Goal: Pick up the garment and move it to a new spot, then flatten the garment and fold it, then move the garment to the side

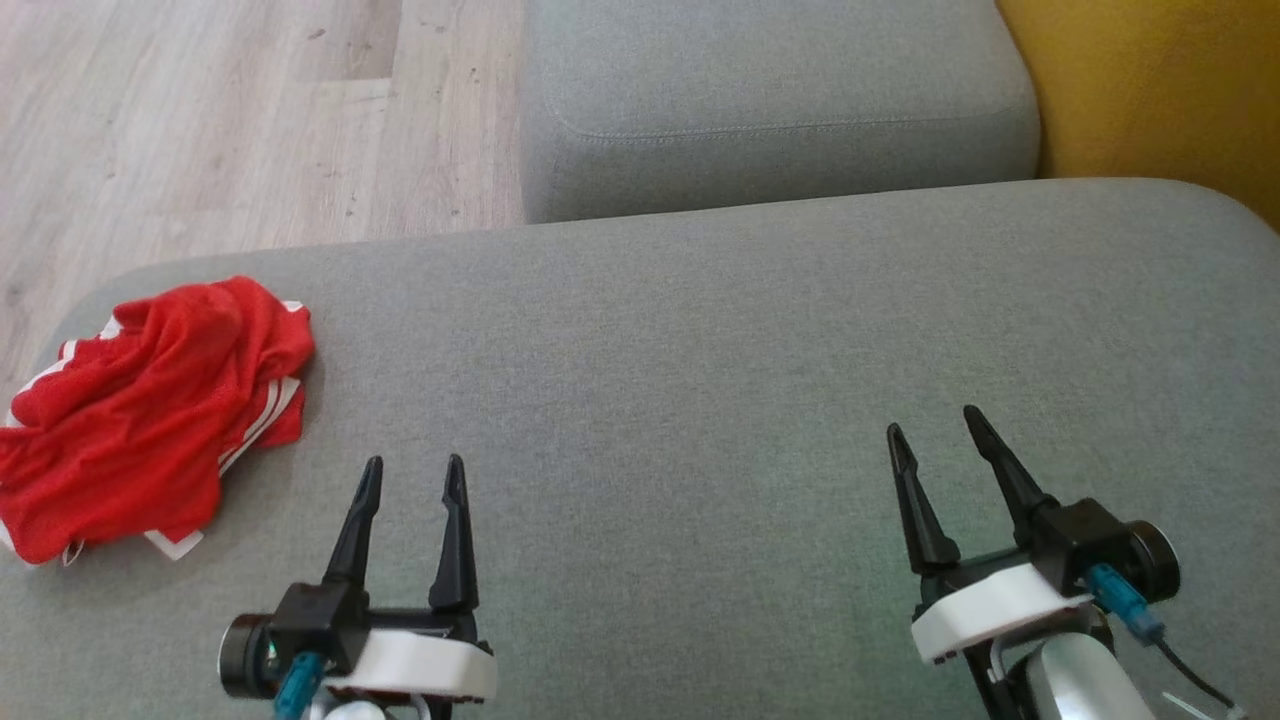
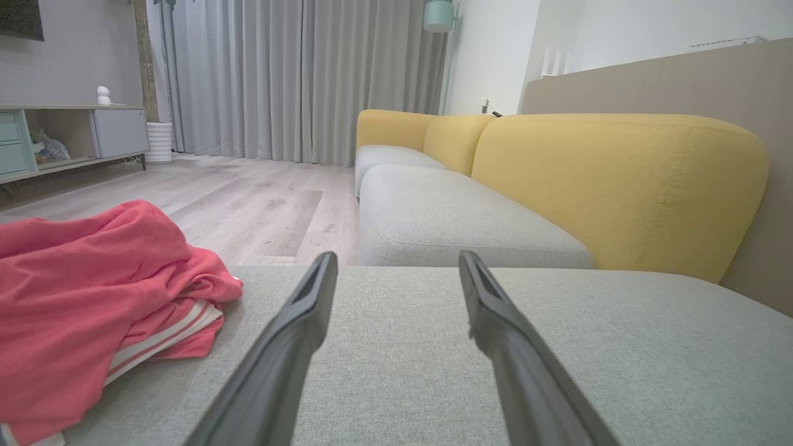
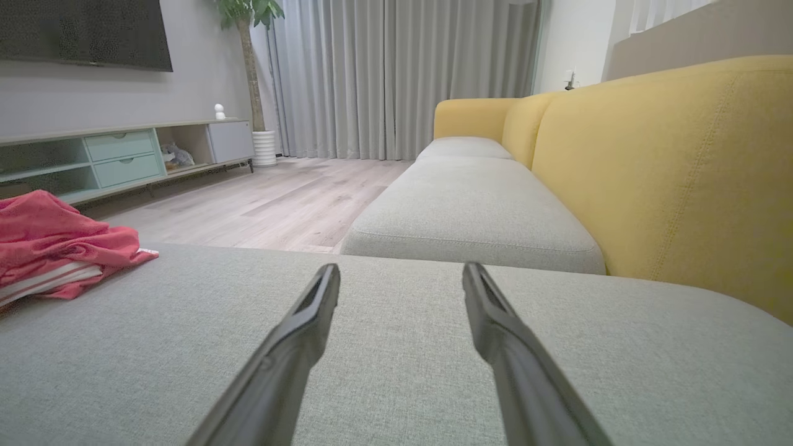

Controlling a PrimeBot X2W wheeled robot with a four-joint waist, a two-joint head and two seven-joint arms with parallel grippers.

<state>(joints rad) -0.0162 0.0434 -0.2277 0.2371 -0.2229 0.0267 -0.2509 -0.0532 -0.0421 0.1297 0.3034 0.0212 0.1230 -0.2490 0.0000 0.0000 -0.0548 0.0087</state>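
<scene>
Crumpled white-striped red mesh garment (image 1: 150,410), laid on grey fabric seat (image 1: 700,400) at ten o'clock of spread-fingered left gripper (image 1: 414,459); right gripper (image 1: 931,419) likewise spread.

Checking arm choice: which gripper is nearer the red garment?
Left. The left gripper is just right of the red garment, not touching; the right gripper is far across the cushion.

Open grey cushion (image 1: 700,350) ahead; only the crumpled garment (image 1: 150,420) at far left obstructs.
</scene>
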